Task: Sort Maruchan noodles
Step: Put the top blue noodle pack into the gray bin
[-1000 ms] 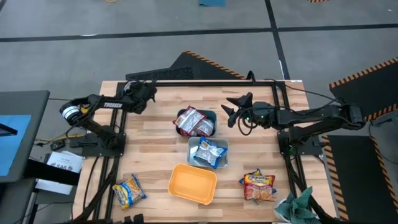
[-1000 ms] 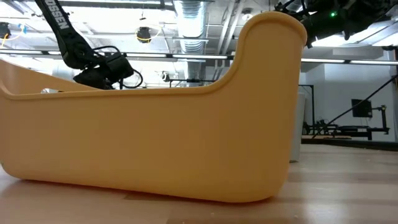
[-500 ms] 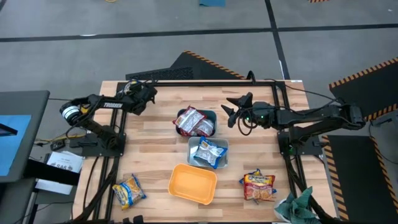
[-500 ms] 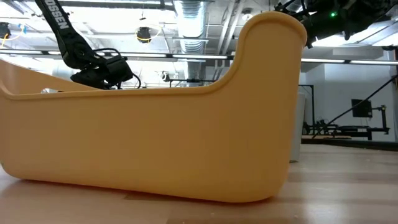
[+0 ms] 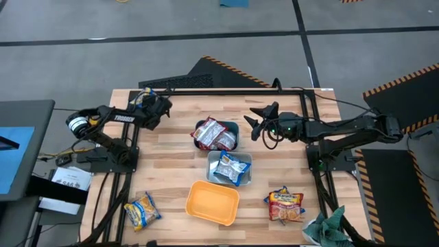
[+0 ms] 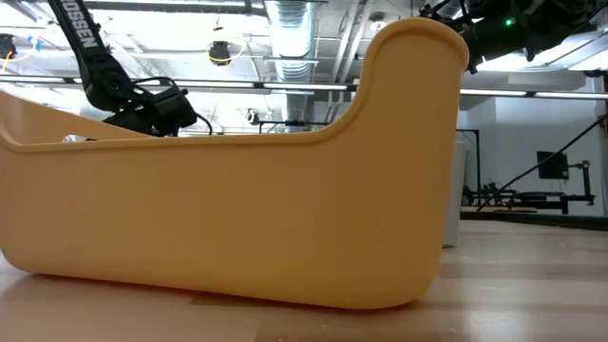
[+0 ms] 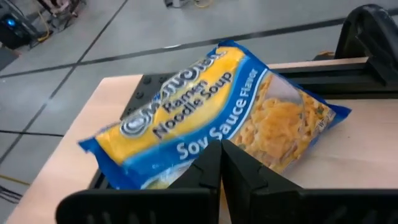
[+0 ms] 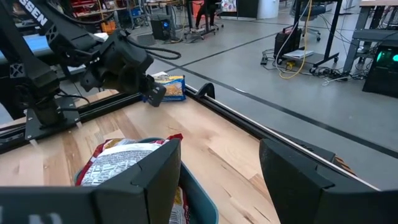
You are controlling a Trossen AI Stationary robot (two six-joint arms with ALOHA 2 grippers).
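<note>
A blue-and-yellow Maruchan noodles packet [image 7: 211, 106] lies at the table's far left corner, and my left gripper [image 7: 221, 149] is shut on it; the high view shows them at that corner [image 5: 145, 99]. My right gripper [image 5: 255, 121] hangs open beside the teal tub [image 5: 233, 128], which holds red-silver packets [image 5: 214, 134]. A blue-white packet [image 5: 230, 168] lies in the pale-blue tub [image 5: 247, 160]. The orange tub [image 5: 212, 202] has nothing in it. One yellow-orange packet [image 5: 142, 210] and one red-orange packet [image 5: 285, 204] lie flat on the near table. My left gripper pinches the packet's near long edge [image 7: 208, 142], about midway along it, between its two fingers. The fingers slant toward the table's far edge and lie across that edge. Whether the packet is clear of the table I cannot tell.
A black frame rail [image 5: 226, 90] runs along the far edge, with posts down both sides. A dark green cloth [image 5: 328, 226] lies at the near right corner. In the low view the orange tub's wall [image 6: 237, 209] hides most of the table.
My left gripper has shifted a little toward the table's near edge, at the far left corner.
</note>
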